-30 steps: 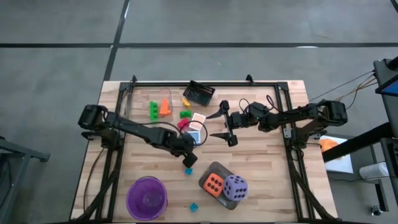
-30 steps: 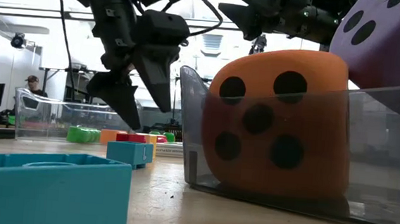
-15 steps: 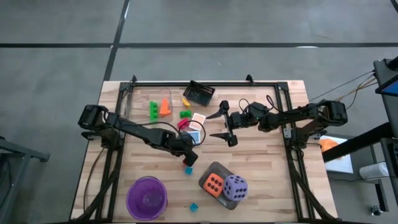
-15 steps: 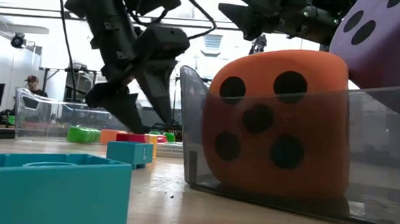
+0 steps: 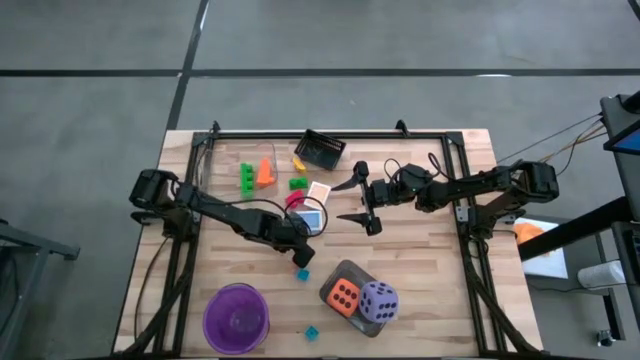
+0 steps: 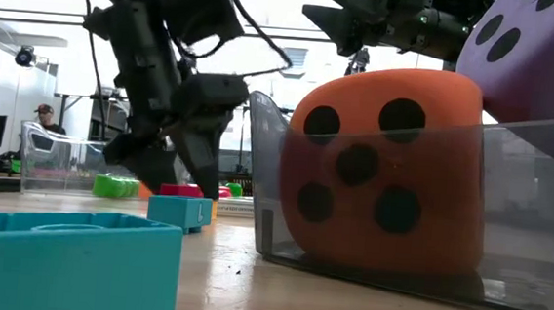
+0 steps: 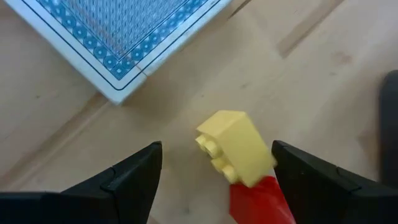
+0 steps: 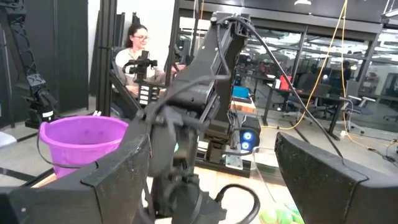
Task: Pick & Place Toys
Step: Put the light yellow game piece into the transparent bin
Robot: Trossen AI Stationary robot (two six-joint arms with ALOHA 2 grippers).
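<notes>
Your left gripper (image 5: 297, 243) sits low over the table near its middle, fingers apart and straddling a yellow block (image 7: 237, 148) joined to a red block (image 7: 260, 198); the wrist view shows neither finger touching them. A blue-backed card (image 7: 118, 37) lies flat on the wood just beside that pair.

Your right gripper (image 5: 358, 200) hangs above the table to the right of the cards, fingers spread wide with nothing between them.

The orange die (image 5: 343, 295) and purple die (image 5: 378, 300) sit side by side in the grey tray (image 5: 352, 269) at the near edge. One teal block (image 5: 303, 273) lies between the left gripper and the tray; another (image 5: 311, 332) lies near the purple bowl (image 5: 236, 318). Green blocks (image 5: 247, 177) and an orange block (image 5: 265, 172) rest toward the far side, by a small black basket (image 5: 321, 150).
</notes>
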